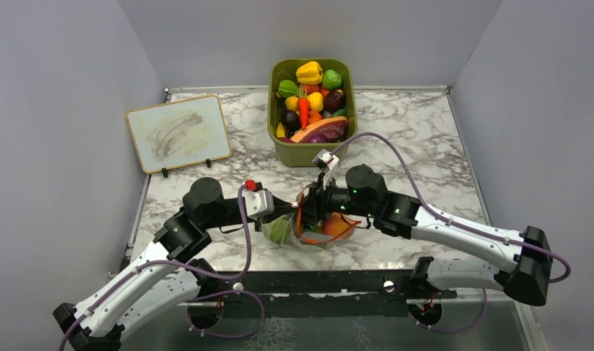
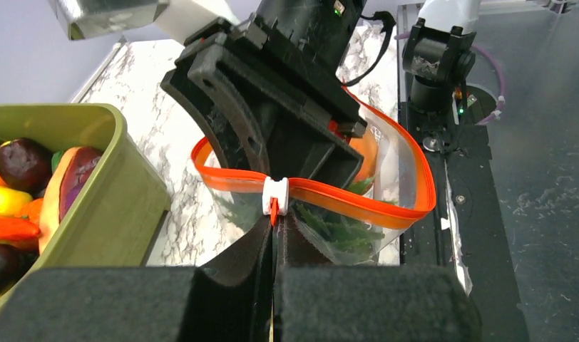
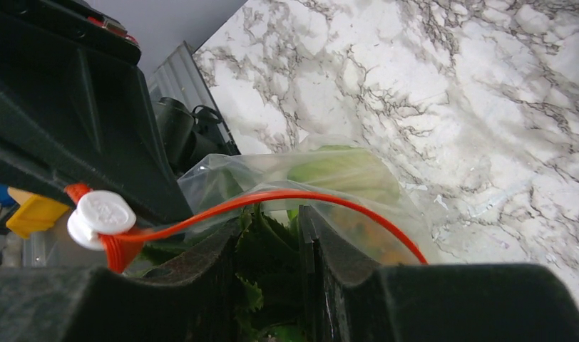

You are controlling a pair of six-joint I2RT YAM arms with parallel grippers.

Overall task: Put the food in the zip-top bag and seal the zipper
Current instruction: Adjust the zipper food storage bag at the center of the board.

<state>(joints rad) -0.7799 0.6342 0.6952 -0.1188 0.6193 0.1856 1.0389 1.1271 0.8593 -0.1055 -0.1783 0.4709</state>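
Top view, bag: a clear crinkly bag lies on the marble table close to its near edge, between the two arms. It is nearer the arms than the green bin heaped with toy food.
Top view, food: a light-green ball on the left and an orange fruit on the right show through the plastic.
Top view, arms: both reach inward, well above the table. The left claw and right claw meet tip to tip at the bag's mouth.
Top view, hard to see: the claws cover the mouth, and their jaws cannot be read from here.
Left wrist, bag: the zipper forms an open orange loop with a white slider on its near side. Green leaves and the orange fruit sit inside.
Left wrist, left claw: closed tight, pinching the zipper just under the slider.
Left wrist, hidden: the right claw's black body blocks the far part of the mouth.
Right wrist, bag: the zipper arcs across the fingertips, and the pale green ball shows through the plastic beyond it.
Right wrist, right claw: the fingers stand partly apart with green leaves in the gap. I cannot tell whether it grips anything.
Right wrist, cut off: the bag's lower part is hidden behind the fingers.
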